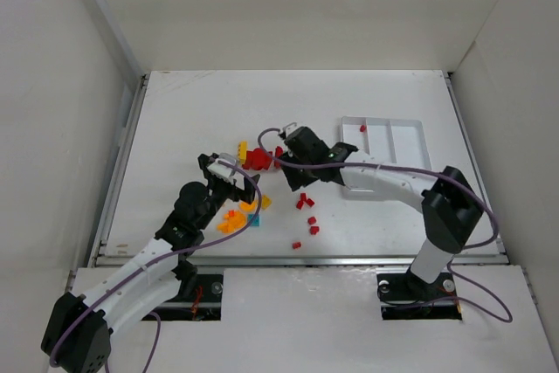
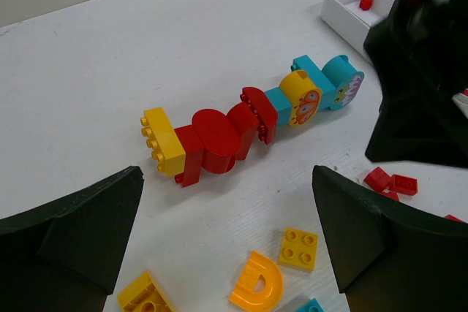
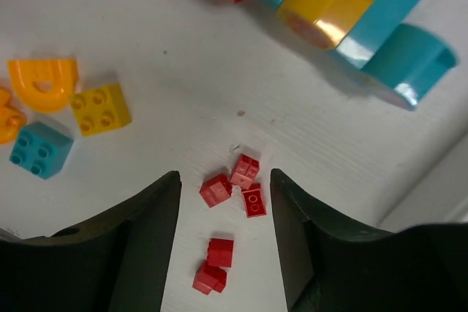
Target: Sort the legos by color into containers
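Empty, spread right pincer point(image 3: 224, 174) over small red bricks point(image 3: 232, 184) on surface point(image 3: 183, 27), cluster between fingers. Risk on closing: catching two touching bricks, or flicking one toward joined row point(image 3: 344, 5) just ahead. Close by, left pincer point(image 2: 227, 180) spread wide: risk of bumping. Tray point(image 1: 384, 119) near, to right of right pincer, red bricks point(image 1: 362, 128) inside.

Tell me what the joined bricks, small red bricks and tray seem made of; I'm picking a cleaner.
Joined row: glossy moulded hard plastic, judging by highlights and crisp studs. Small red bricks: likely the same plastic, duller. Tray: white, smooth thin walls, probably plastic.
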You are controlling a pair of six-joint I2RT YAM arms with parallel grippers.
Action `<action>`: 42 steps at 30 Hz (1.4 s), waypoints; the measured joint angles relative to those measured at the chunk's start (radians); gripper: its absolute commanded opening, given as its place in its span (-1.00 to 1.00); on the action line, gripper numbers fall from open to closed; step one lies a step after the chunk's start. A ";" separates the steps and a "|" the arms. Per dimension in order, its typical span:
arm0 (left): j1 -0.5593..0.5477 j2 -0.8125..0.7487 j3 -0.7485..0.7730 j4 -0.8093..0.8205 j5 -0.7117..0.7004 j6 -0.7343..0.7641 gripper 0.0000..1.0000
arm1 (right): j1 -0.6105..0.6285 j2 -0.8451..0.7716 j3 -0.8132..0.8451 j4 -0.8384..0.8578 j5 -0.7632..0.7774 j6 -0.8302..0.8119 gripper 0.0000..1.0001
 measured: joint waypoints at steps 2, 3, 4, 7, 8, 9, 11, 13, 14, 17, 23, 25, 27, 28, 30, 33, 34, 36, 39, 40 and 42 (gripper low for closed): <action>0.000 0.000 0.000 0.000 0.000 0.000 1.00 | 0.014 0.037 -0.017 0.002 -0.040 0.014 0.06; 0.000 0.000 0.000 0.000 0.000 0.000 1.00 | 0.009 0.056 -0.024 0.002 -0.048 0.026 0.06; 0.000 0.000 0.000 0.000 0.000 0.000 1.00 | 0.000 0.072 -0.032 -0.001 -0.048 0.041 0.04; 0.000 0.000 0.000 0.000 0.000 0.000 1.00 | -0.020 0.114 -0.034 -0.014 -0.033 0.102 -0.03; 0.000 0.000 0.000 0.000 0.000 0.000 1.00 | -0.025 0.125 -0.032 -0.021 -0.028 0.121 -0.03; 0.000 0.000 0.000 0.000 0.000 0.000 1.00 | -0.026 0.133 -0.031 -0.028 -0.022 0.135 -0.03; 0.000 0.000 0.000 0.000 0.000 0.000 1.00 | -0.023 0.145 -0.026 -0.040 -0.018 0.158 -0.03; 0.000 0.000 0.000 0.000 0.000 0.000 1.00 | -0.018 0.156 -0.025 -0.040 -0.018 0.170 -0.03; 0.000 0.000 0.000 0.000 0.000 0.000 1.00 | -0.016 0.160 -0.025 -0.040 -0.018 0.176 -0.03; 0.000 0.000 0.000 0.000 0.000 0.000 1.00 | -0.009 0.175 -0.025 -0.040 -0.024 0.185 -0.07; 0.000 0.000 0.000 0.000 0.005 0.000 1.00 | -0.008 0.192 -0.026 -0.040 -0.029 0.195 -0.53; 0.000 0.000 0.000 0.000 0.006 0.000 1.00 | -0.008 0.195 -0.026 -0.040 -0.029 0.199 -0.72; 0.000 0.000 0.000 0.000 0.007 0.000 1.00 | -0.008 0.195 -0.026 -0.040 -0.027 0.203 -0.80; 0.000 0.000 0.000 0.000 0.007 0.000 1.00 | -0.008 0.195 -0.026 -0.040 -0.025 0.203 -0.80; 0.000 0.000 0.000 0.000 0.008 0.000 1.00 | -0.008 0.193 -0.026 -0.041 -0.021 0.207 -0.83; 0.000 0.000 0.000 0.000 0.008 0.000 1.00 | -0.008 0.180 -0.024 -0.057 0.019 0.218 -0.89; 0.000 0.000 0.000 0.000 0.008 0.000 1.00 | -0.008 0.170 -0.019 -0.072 0.040 0.227 -0.89; 0.000 0.000 0.000 0.000 0.008 0.000 1.00 | -0.012 0.139 -0.009 -0.094 0.103 0.248 -0.89; 0.000 0.000 0.000 0.000 0.008 0.000 1.00 | -0.037 0.060 0.000 -0.102 0.167 0.284 -0.89; 0.000 0.000 0.000 0.000 0.008 0.000 1.00 | -0.060 0.026 0.001 -0.102 0.182 0.294 -0.89; 0.000 0.000 0.000 0.001 0.008 0.000 1.00 | -0.135 -0.029 0.001 -0.098 0.205 0.310 -0.89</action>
